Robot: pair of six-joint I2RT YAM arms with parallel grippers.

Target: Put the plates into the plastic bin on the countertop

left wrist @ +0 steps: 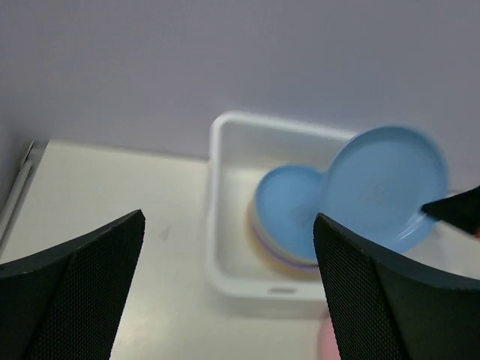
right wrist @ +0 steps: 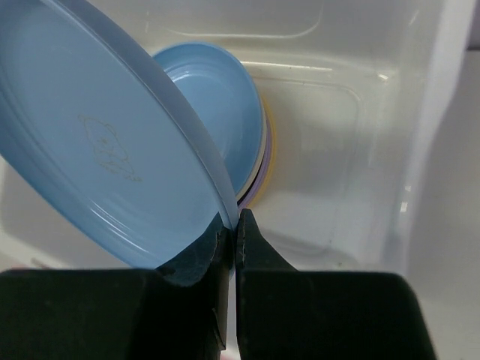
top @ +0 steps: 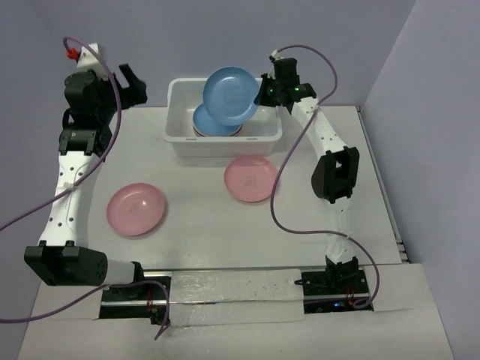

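My right gripper (top: 264,93) is shut on the rim of a blue plate (top: 231,95) and holds it tilted above the white plastic bin (top: 180,139). In the right wrist view the gripper (right wrist: 235,225) pinches the plate's (right wrist: 97,150) edge. Inside the bin lies a stack of plates with a blue one on top (top: 210,124), also seen in the left wrist view (left wrist: 289,210) and the right wrist view (right wrist: 217,97). Two pink plates (top: 136,208) (top: 250,178) lie on the countertop (top: 195,225). My left gripper (top: 133,81) is open and empty, left of the bin.
Lilac-grey walls (top: 225,37) stand behind and to the right of the countertop. The left arm (top: 71,180) stretches along the left side, the right arm (top: 330,165) along the right side. Purple cables hang from both arms.
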